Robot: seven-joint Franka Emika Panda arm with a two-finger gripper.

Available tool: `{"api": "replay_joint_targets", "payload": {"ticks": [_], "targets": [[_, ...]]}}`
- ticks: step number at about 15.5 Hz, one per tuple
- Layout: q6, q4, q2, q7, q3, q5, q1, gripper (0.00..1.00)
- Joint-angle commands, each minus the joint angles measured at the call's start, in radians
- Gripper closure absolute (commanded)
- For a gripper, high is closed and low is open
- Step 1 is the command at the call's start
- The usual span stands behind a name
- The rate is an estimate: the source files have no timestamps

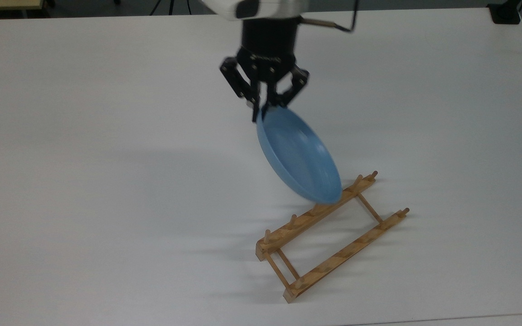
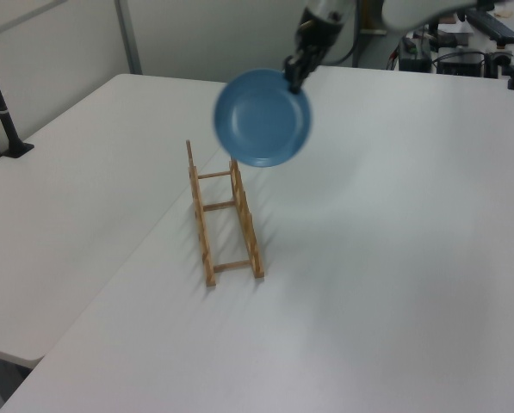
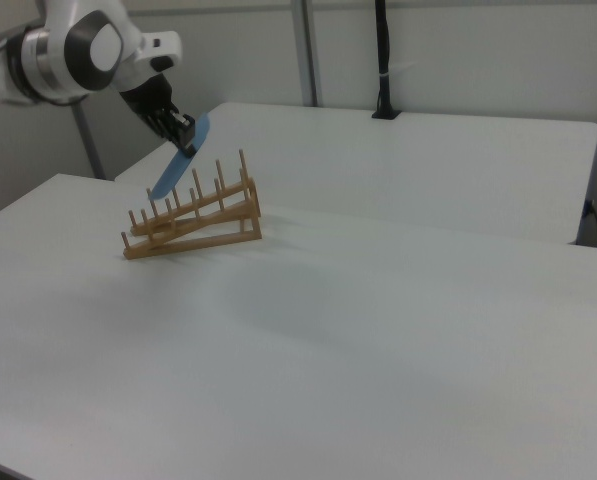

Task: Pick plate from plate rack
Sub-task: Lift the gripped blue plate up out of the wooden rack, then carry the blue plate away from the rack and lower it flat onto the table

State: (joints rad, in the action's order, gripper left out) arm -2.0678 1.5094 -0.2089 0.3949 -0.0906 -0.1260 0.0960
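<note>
The gripper (image 1: 261, 110), jaws clamped on the plate (image 1: 298, 156) rim, holds it clear above the plate rack (image 1: 329, 237).

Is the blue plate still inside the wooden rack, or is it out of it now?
Out. The plate hangs tilted in the air from the tool, which is shut on its rim, above the plate rack.
</note>
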Motion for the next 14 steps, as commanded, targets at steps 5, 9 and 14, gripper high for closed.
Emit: {"api": "replay_joint_targets", "payload": {"ticks": [5, 9, 14], "targets": [[0.457, 0.061, 0.105, -0.604, 0.009, 0.276, -0.234, 1.00], [0.465, 0.143, 0.074, -0.841, 0.009, 0.370, -0.373, 1.00], [0.356, 0.227, 0.008, -0.867, 0.011, 0.361, -0.406, 1.00]]}}
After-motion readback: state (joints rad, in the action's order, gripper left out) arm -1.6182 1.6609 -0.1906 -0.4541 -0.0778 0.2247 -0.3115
